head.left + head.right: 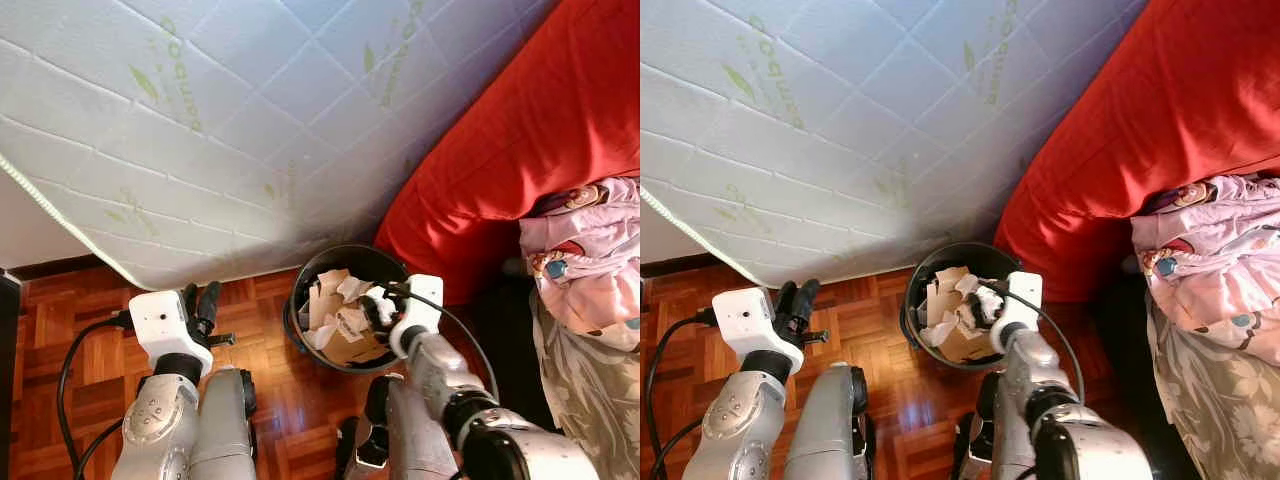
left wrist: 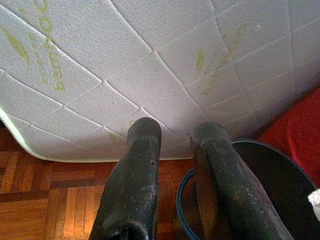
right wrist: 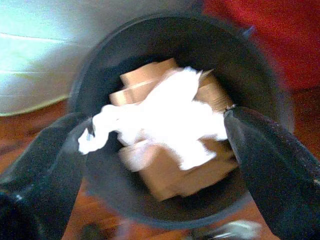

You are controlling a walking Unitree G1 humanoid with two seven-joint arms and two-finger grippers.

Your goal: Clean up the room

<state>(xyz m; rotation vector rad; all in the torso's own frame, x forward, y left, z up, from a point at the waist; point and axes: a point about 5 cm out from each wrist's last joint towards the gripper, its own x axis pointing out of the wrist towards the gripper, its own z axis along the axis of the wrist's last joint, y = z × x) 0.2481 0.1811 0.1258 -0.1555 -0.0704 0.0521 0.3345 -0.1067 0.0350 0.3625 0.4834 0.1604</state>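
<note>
Nearest the camera, the right gripper (image 3: 160, 145) hangs directly over the bin (image 1: 300, 285), its fingers (image 3: 272, 160) spread wide with a crumpled white paper (image 3: 165, 117) between them. The wrist view is blurred, so I cannot tell whether the paper is touching either finger or already lying loose on the cardboard (image 3: 175, 175) in the bin. In the head view the gripper sits at about 3 o'clock over the bin's mouth, with paper scraps and cardboard heaped well below the rim.

The left gripper (image 1: 200, 305) stands at 9 o'clock of the bin, over the parquet floor (image 1: 70, 330), fingers (image 2: 132, 175) slightly parted and holding nothing, pointing towards the mattress (image 1: 200, 130).

Beyond the bin the white quilted mattress leans across the far side, and a red cover (image 1: 520, 130) rises at 1 o'clock. At 3 o'clock lies a pink printed cloth (image 1: 590, 250).

The likely step is dropping paper into the bin. The heap is little risk: the bin looks only partly full, so a light, springy wad could roll off the cardboard and still stay inside. If the paper clings to a finger, drawing the arm away could drag it back out. The cable by the right wrist runs close to the rim and could snag it and tip the bin.
</note>
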